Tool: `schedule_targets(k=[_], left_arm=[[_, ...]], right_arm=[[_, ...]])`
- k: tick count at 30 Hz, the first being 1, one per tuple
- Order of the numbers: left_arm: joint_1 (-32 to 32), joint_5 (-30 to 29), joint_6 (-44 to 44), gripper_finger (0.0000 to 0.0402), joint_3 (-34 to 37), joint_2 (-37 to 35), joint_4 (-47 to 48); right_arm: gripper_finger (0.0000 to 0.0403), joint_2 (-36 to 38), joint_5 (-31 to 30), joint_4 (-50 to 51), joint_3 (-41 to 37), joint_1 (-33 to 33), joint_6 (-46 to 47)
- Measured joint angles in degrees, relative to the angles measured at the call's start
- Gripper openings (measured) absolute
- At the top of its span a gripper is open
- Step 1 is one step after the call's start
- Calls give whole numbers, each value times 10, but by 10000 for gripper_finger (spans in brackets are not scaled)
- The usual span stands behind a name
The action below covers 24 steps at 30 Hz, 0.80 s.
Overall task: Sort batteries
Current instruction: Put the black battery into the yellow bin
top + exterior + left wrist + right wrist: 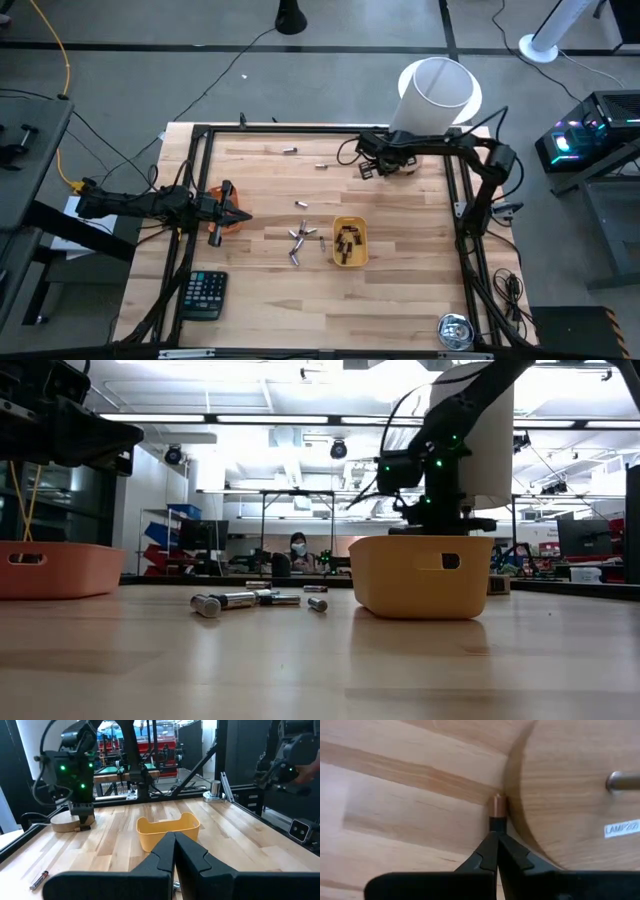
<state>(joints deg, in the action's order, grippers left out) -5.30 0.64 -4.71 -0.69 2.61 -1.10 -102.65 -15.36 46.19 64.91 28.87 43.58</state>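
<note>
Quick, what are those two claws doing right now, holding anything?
Left gripper: shut, holding nothing, above the table's left side.
Right gripper: shut, holding nothing, over a small copper-tipped battery, right beside the round wooden lamp base.

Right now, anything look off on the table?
Yes. The right gripper has its fingers shut, empty, over a battery pressed against the lamp base, far from the yellow tray. Loose batteries lie scattered mid-table.
</note>
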Motion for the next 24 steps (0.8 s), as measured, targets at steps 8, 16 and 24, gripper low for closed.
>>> schedule_targets(k=[8, 16, 24], left_arm=[[0, 0, 0, 0, 0, 0, 0], [0, 0, 0, 0, 0, 0, 0], [0, 0, 0, 0, 0, 0, 0]], right_arm=[[0, 0, -22, -63, -21, -5, 14], [51, 0, -36, -62, -21, -1, -13], [140, 0, -19, -67, -38, -3, 14]])
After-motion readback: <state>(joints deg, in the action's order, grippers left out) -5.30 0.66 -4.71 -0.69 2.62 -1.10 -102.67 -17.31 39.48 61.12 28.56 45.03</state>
